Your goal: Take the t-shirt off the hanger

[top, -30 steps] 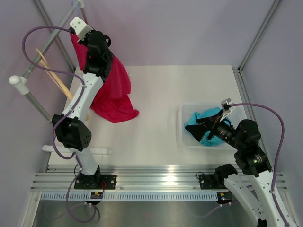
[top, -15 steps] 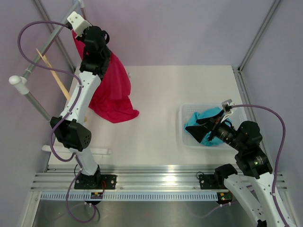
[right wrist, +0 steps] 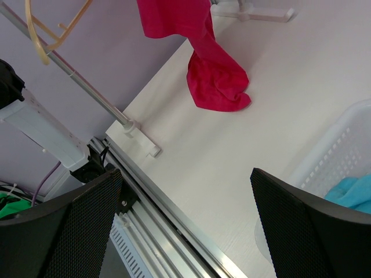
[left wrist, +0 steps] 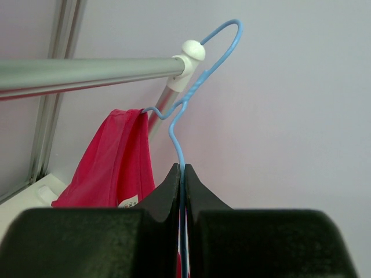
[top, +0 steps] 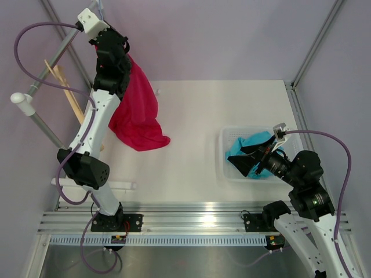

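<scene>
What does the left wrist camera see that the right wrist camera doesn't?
Only the left wrist view shows the thin blue wire hanger, pinched by the left gripper, its hook up by the rail's white end cap. Only the right wrist view shows the white plastic basket holding a teal cloth, and a wooden hanger. Both show the red t-shirt.

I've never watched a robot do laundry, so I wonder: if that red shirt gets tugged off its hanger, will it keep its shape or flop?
Probably flop: the red shirt hangs in soft folds and its lower end lies crumpled on the table. It seems light, since a thin blue wire hanger pinched in the left hand carries it.
</scene>
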Robot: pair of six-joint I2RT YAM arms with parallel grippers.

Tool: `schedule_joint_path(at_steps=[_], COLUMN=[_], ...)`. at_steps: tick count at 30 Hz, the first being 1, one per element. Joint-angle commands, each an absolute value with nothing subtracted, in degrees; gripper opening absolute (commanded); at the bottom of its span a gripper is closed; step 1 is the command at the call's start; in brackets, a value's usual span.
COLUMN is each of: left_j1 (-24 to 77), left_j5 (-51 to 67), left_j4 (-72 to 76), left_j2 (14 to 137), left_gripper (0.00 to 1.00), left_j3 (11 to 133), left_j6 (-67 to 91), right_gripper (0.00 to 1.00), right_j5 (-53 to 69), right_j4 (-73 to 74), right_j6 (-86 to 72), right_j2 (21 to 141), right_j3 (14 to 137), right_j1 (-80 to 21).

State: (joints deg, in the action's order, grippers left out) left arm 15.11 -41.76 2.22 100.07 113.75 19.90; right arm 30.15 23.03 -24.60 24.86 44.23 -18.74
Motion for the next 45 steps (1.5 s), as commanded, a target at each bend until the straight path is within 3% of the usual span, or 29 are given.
schedule_joint_path(at_steps=[1, 12, 24, 34, 42, 45], left_j1=[15.38, 15.56, 18.80, 21.88, 22.85, 23.29], left_j5=[-38.76, -32.70, -16.80, -13.01, 4.28, 5.54], left_j4=[8.88, 6.24, 4.22, 2.29, 1.16, -1.74], left_j2=[96.33, 92.29, 82.36, 76.38, 74.71, 74.71], left_gripper=[0.00, 0.00, 0.00, 0.00, 0.00, 0.00], left_j3=[113.38, 108.73, 96.60, 92.20, 91.84, 93.25], left_j6=[18.28, 22.93, 28.74, 27.68, 30.05, 30.06], right_gripper=[1.00, 0.99, 1.00, 1.00, 1.00, 0.99], right_j5=[32.08, 31.73, 30.85, 31.29, 31.28, 30.86], right_j4=[22.85, 22.85, 23.73, 22.85, 21.62, 19.88], right_j6=[-24.17, -23.82, -23.29, -23.12, -25.48, -25.93], right_j2=[24.78, 25.57, 24.08, 26.10, 27.51, 26.99], right_j3=[45.70, 45.44, 46.14, 46.14, 50.26, 52.64], right_j1=[-18.98, -18.98, -18.98, -18.98, -18.98, -18.98])
